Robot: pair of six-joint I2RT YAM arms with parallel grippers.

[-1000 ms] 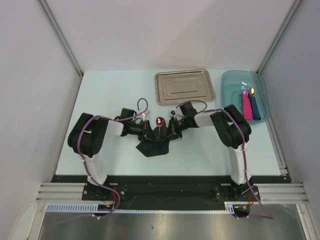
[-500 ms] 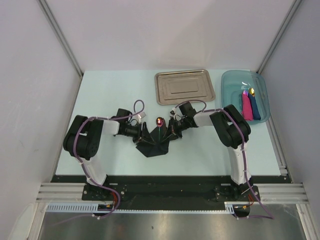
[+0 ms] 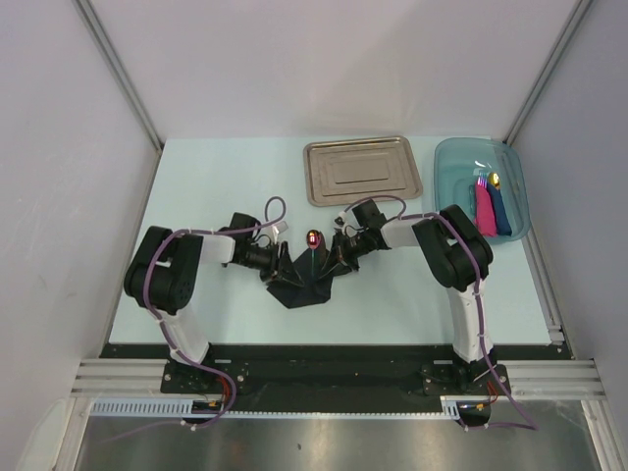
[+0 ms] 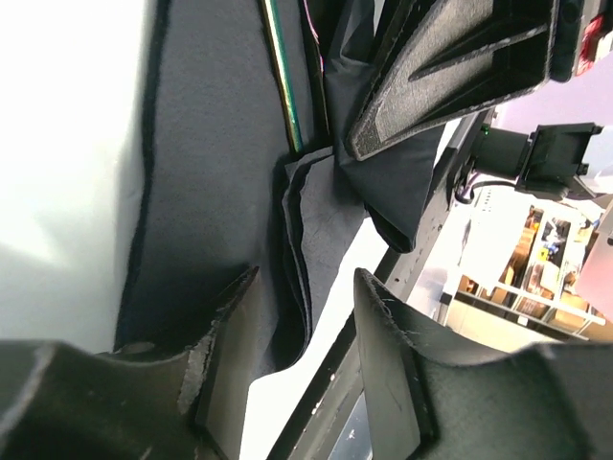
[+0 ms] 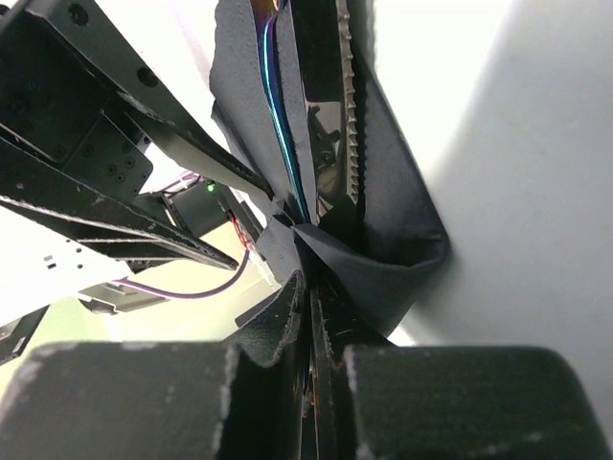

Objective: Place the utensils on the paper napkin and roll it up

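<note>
The black paper napkin [image 3: 299, 282] lies mid-table, folded up around the utensils. The blue-handled utensil's orange-red end [image 3: 313, 238] sticks out at its far side. In the right wrist view the blue handle [image 5: 273, 105] and the dark serrated utensil [image 5: 333, 96] lie side by side in the napkin [image 5: 402, 240]. My right gripper [image 3: 335, 257] [image 5: 311, 321] is shut on the napkin's right fold. My left gripper [image 3: 274, 262] [image 4: 302, 335] is open at the napkin's left side, and the napkin's layered edge [image 4: 299, 220] lies just ahead of its fingertips.
A steel tray [image 3: 363, 173] sits behind the napkin. A teal bin [image 3: 461, 162] at the back right holds a pink roll [image 3: 485, 212] and a dark blue roll [image 3: 500, 212]. Walls stand close on both sides.
My left gripper has drawn back a little to the left, away from the napkin's middle, and its elbow swung left. The right arm has hardly moved.
</note>
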